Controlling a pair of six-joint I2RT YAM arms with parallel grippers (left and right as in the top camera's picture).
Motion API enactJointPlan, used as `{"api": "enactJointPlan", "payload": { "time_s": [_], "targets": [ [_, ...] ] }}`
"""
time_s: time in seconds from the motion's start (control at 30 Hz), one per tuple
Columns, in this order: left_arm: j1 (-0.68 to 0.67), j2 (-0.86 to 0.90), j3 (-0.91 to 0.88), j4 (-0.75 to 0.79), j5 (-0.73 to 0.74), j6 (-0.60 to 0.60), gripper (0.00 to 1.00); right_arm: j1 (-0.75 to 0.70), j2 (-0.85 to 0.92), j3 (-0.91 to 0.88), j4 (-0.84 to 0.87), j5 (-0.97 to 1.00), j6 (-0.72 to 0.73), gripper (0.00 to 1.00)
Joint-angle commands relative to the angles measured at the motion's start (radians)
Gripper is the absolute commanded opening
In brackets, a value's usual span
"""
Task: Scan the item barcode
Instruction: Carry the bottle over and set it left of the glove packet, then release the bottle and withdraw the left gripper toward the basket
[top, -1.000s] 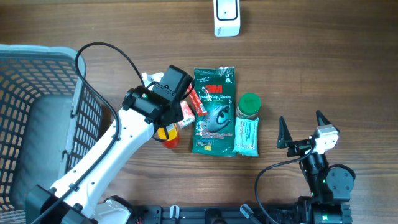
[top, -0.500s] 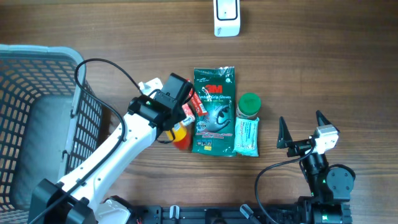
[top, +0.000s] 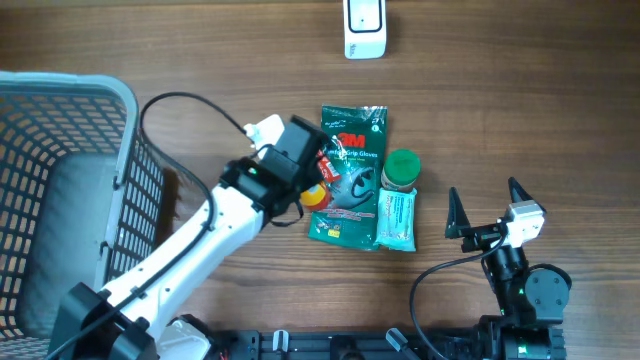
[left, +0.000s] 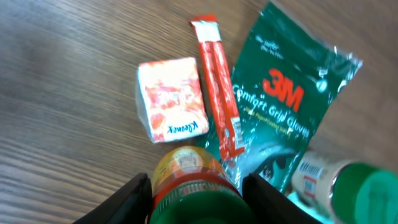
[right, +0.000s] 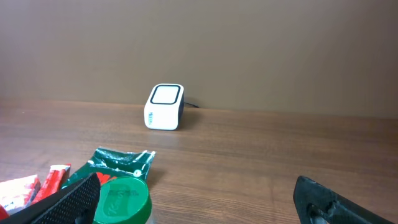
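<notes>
The left gripper (left: 196, 200), its jaws half-open, clamps a yellow bottle (left: 186, 167) at the left wrist view's bottom centre. The right gripper (top: 487, 203), lower right overhead, gapes wide and empty.

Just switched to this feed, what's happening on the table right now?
The left gripper is half-open around a yellow bottle, right by the green 3M glove pack. The right gripper sits open and empty off to the side. The white scanner stands at the far edge of the table, away from the bottle, so nothing is being scanned yet.
</notes>
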Motion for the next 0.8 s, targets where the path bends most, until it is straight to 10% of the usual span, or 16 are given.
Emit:
{"api": "enactJointPlan", "payload": {
  "time_s": [0.0, 0.5, 0.7, 0.77],
  "targets": [
    [-0.070, 0.023, -0.003, -0.003, -0.223, 0.154, 0.56, 0.006, -0.004, -0.001, 0.003, 0.013, 0.015, 1.00],
    [-0.097, 0.023, -0.003, -0.104, -0.350, 0.248, 0.57, 0.006, -0.004, -0.001, 0.003, 0.013, 0.015, 1.00],
    [-0.097, 0.018, 0.005, -0.055, -0.330, 0.248, 1.00, 0.006, -0.004, -0.001, 0.003, 0.013, 0.015, 1.00],
    [-0.096, -0.004, 0.048, -0.053, -0.378, 0.248, 1.00, 0.006, -0.004, -0.001, 0.003, 0.013, 0.015, 1.00]
  ]
}}
